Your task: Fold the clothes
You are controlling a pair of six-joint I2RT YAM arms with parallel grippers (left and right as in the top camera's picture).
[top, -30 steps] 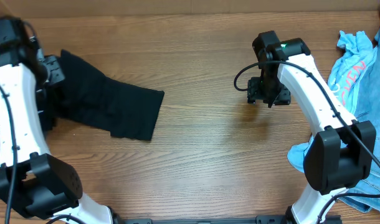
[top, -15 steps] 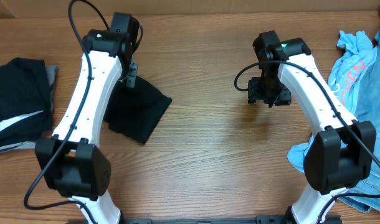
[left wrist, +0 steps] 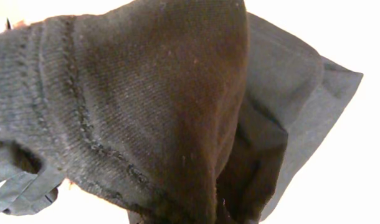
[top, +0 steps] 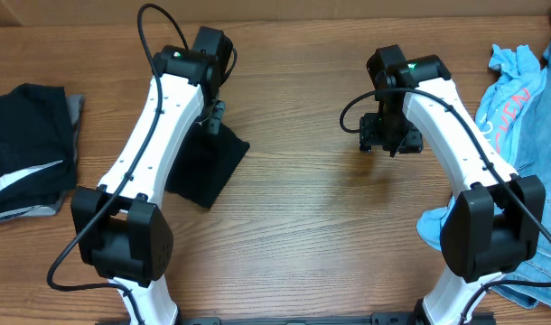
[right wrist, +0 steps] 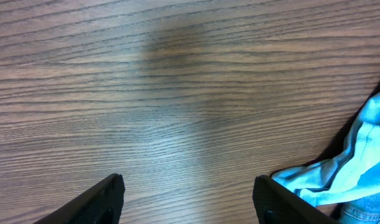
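Observation:
My left gripper point(top: 214, 116) is shut on a black knitted garment point(top: 203, 167), which hangs from it and trails onto the wooden table at centre left. In the left wrist view the garment point(left wrist: 152, 106) fills the frame and hides the fingers. My right gripper point(top: 385, 135) is open and empty, hovering over bare table at centre right. Its fingers point(right wrist: 190, 199) are spread wide above the wood, and a light blue cloth point(right wrist: 339, 168) lies just to their right.
A stack of folded black clothes point(top: 27, 149) lies at the left edge. A heap of light blue clothes point(top: 510, 90) and denim point(top: 537, 257) lies along the right edge. The table point(top: 312, 235) is bare wood between the arms.
My left arm has swung from the far left toward the centre, carrying the black garment with it. The folded black stack now shows at the left edge. The right arm has not moved.

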